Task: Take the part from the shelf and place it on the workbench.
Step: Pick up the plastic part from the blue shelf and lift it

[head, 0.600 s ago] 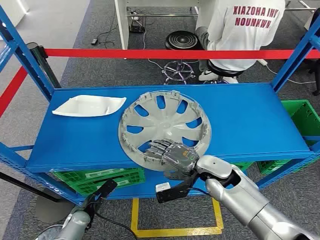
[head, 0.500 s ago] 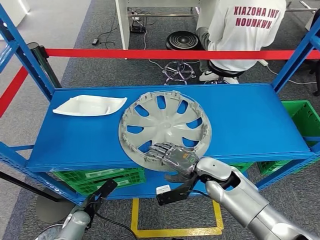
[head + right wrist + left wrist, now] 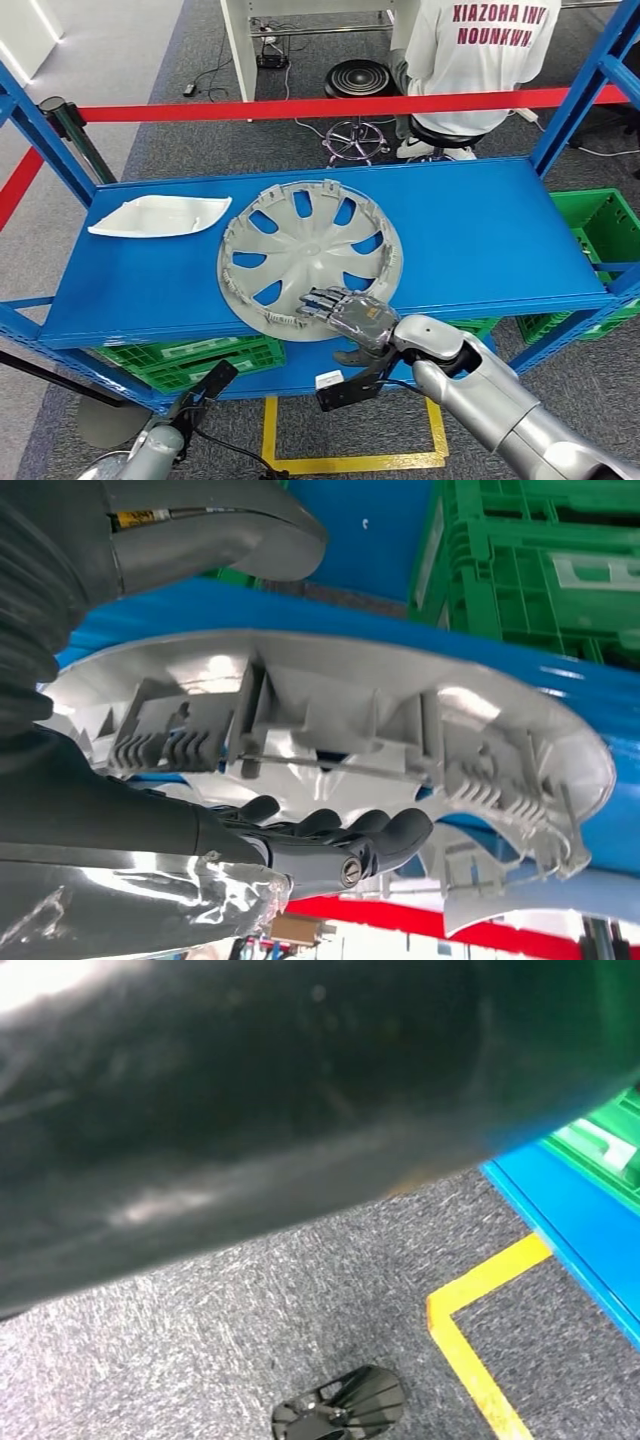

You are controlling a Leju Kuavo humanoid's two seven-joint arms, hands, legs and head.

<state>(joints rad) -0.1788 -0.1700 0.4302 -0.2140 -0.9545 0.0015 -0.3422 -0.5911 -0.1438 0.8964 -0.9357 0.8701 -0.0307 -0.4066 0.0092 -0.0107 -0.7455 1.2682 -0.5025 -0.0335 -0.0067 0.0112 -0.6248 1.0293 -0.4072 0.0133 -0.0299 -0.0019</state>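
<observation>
Silver spoked hubcap [image 3: 309, 257] lies inner-side up on the blue shelf [image 3: 483, 240], overhanging its front edge.

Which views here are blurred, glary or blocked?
Head view: sharp and evenly lit, the hubcap crisp. Left wrist view: a blurred dark mass blocks the upper half. Right wrist view: bright glare patches on the hubcap rim, robot hand in focus.

Silver-grey spoked hubcap [image 3: 309, 255] on blue shelf [image 3: 483, 240], green crates [image 3: 596, 225].

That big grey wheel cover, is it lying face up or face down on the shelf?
Face down. The wheel cover shows its inner side, with clips standing up around the rim; the right hand is open at its near edge, which overhangs the blue shelf.
</observation>
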